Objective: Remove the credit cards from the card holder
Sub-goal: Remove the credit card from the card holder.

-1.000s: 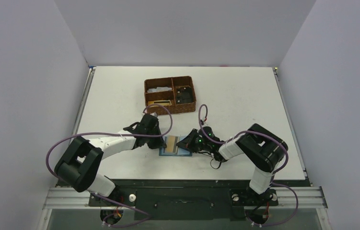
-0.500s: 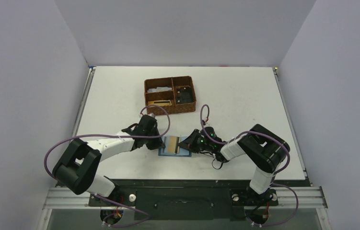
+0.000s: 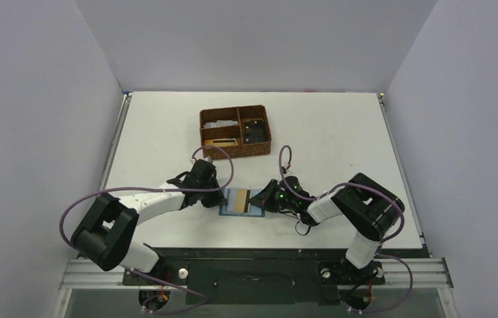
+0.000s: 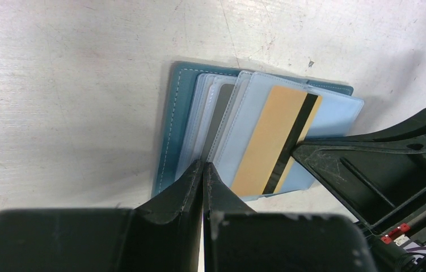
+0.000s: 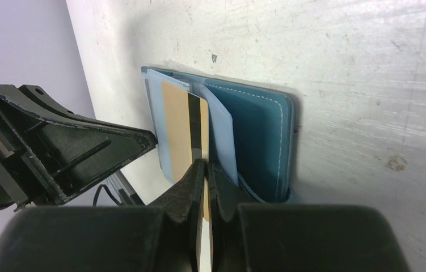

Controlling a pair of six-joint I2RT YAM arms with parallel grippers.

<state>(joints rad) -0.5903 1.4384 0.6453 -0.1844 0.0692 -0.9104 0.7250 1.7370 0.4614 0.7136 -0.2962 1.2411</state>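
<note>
The left tool has its fingers pressed together, with the tip at the edge of the open card holder. The card holder lies flat on the counter between the two arms, nearer than the brown basket. A tan-gold credit card with a black stripe lies across its pale sleeves. The right tool pinches that card's edge.

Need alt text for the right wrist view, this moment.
The right gripper has its jaws shut on a tan-gold credit card with a black stripe, lying across the pale inner sleeves of the open teal card holder on the white table. The left gripper sits at the holder's left edge.
</note>
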